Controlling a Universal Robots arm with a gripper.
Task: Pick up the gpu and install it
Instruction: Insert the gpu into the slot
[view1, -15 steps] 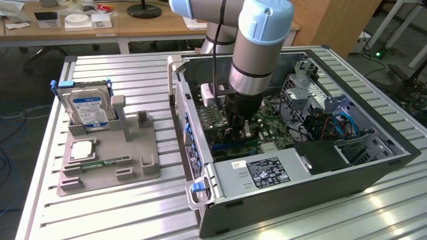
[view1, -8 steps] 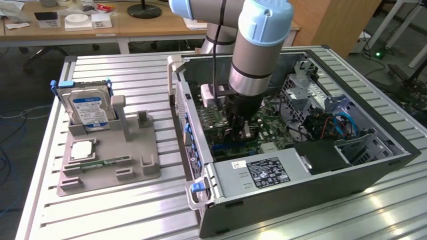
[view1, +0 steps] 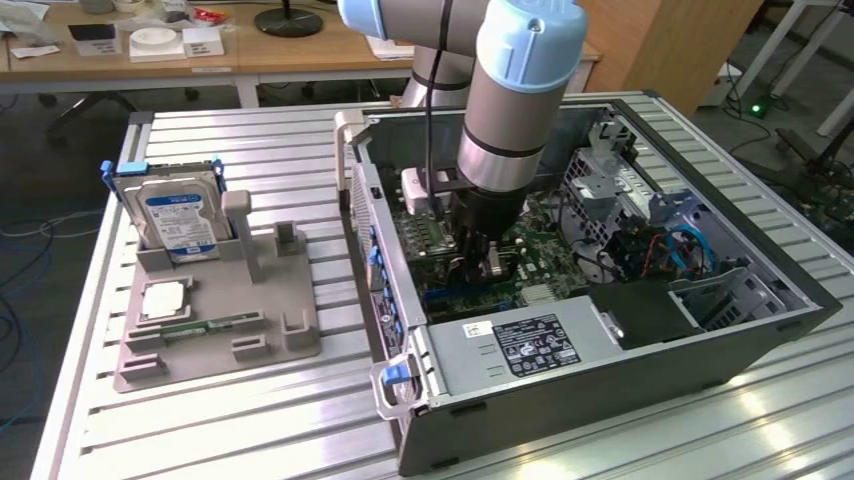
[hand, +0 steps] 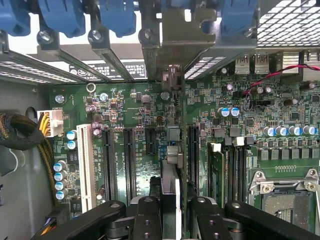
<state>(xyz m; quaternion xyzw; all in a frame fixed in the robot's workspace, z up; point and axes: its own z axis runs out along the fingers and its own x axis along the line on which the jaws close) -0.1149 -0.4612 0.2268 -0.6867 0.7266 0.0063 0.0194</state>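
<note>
Inside the open computer case (view1: 747, 330), the arm (view1: 514, 110) fills the middle of the opening, its gripper (hand: 170, 210) low over the motherboard (hand: 135, 125) with the gpu (hand: 172, 150) on edge between its fingers. The power supply (view1: 534, 350) blocks the lower centre of the exterior view, and the drive cage (view1: 627, 180) and blue cables (view1: 694, 250) crowd the exterior view's right. On the bench (view1: 240, 420), open slats surround the grey fixture (view1: 220, 310) holding the hard drive (view1: 180, 220).

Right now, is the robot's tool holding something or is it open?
Tool: closed on the gpu, held edge-on over the motherboard inside the computer case.
</note>
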